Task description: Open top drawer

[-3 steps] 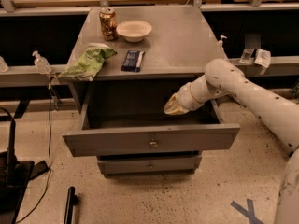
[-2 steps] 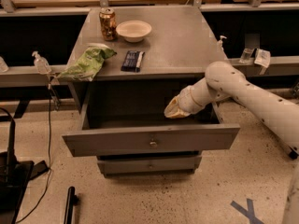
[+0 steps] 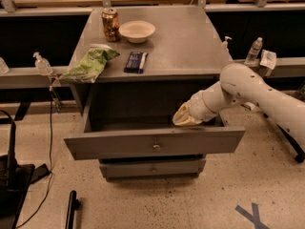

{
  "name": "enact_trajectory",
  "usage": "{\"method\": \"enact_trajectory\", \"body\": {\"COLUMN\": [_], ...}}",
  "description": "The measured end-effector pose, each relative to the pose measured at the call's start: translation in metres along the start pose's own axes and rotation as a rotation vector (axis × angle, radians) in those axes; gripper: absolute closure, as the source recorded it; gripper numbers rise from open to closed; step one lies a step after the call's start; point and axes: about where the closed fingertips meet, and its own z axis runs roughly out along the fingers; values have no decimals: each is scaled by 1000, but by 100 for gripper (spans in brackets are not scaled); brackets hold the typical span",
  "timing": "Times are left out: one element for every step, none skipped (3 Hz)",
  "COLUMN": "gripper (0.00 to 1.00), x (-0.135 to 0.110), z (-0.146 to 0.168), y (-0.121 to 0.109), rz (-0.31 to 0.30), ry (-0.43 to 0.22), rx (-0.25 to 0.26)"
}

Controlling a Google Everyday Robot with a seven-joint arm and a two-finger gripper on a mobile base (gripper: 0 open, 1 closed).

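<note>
The top drawer (image 3: 155, 143) is a wide grey metal drawer with a small round central knob. It stands pulled well out from the grey cabinet, and its deep box is open to view. My gripper (image 3: 183, 118) reaches in from the right and sits inside the drawer's right part, just behind the front panel. The white arm (image 3: 248, 87) runs off to the right. Below the open drawer a narrower, shorter drawer front (image 3: 152, 168) stays shut.
On the cabinet top (image 3: 186, 42) stand a drink can (image 3: 110, 24), a white bowl (image 3: 137, 31), a green chip bag (image 3: 90, 66) at the left edge and a dark bar packet (image 3: 135, 61). Bottles (image 3: 254, 50) stand on side ledges. A black pole (image 3: 71, 209) lies on the floor.
My gripper has shifted only slightly inside the drawer. The drawer stands pulled out as before.
</note>
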Motion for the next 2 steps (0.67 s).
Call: {"method": "enact_trajectory", "body": {"gripper": [100, 100], "x": [6, 12], "z": [-13, -21], "y": [28, 43], "rz": [13, 31], "ry": [64, 87], "rx": [-82, -130]}}
